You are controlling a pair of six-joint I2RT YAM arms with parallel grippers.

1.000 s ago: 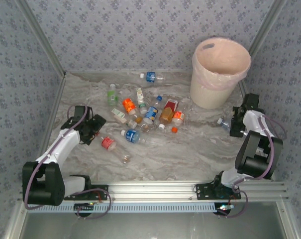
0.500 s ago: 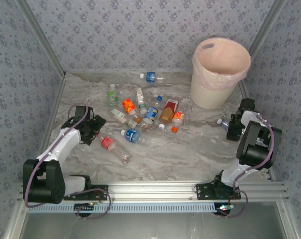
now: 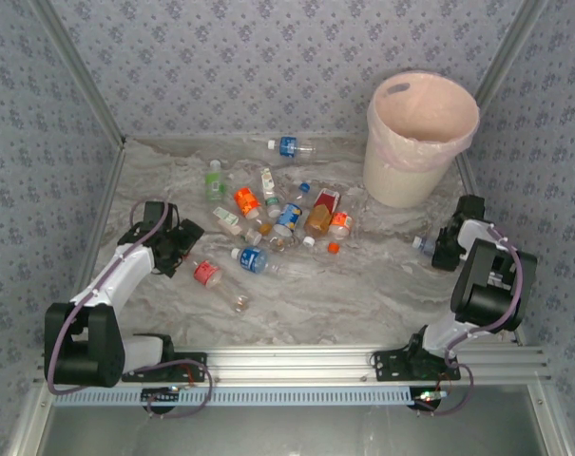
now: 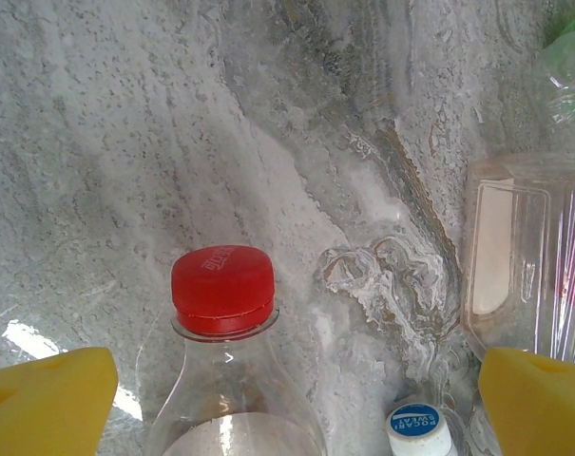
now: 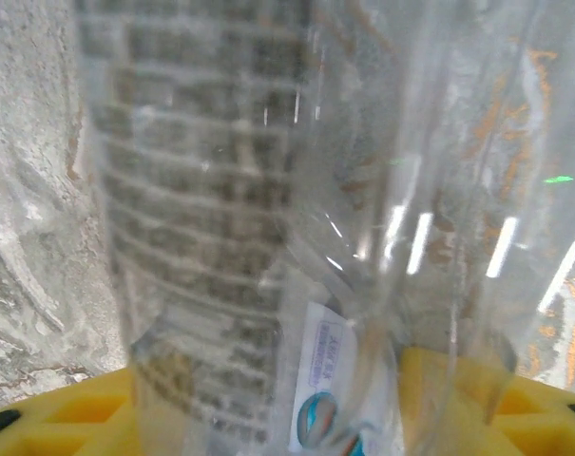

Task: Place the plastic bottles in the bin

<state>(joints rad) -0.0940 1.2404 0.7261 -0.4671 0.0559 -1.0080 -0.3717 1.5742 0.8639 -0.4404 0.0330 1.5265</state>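
Note:
Several plastic bottles point(image 3: 287, 218) lie scattered mid-table, with coloured labels and caps. My left gripper point(image 3: 182, 247) point(image 4: 301, 399) stands open low over a red-capped clear bottle point(image 4: 222, 290) point(image 3: 205, 273), whose neck lies between the yellow fingers point(image 4: 49, 399). A white-capped bottle point(image 4: 415, 427) lies just right of it. At the right wall my right gripper point(image 3: 443, 245) point(image 5: 297, 418) is closing on a clear bottle point(image 5: 268, 209), whose cap point(image 3: 423, 243) pokes out to the left. The cream bin point(image 3: 401, 157) with its pink liner stands behind it at the back right.
A blue-labelled bottle point(image 3: 289, 146) lies alone near the back wall. A square clear bottle point(image 4: 515, 256) lies beside my left gripper's right finger. Patterned walls close in the table on three sides. Bare marble point(image 3: 363, 285) stretches along the front.
My right gripper has drawn back toward the near side along the right wall and is closing its jaws round the clear bottle. The left arm has not moved.

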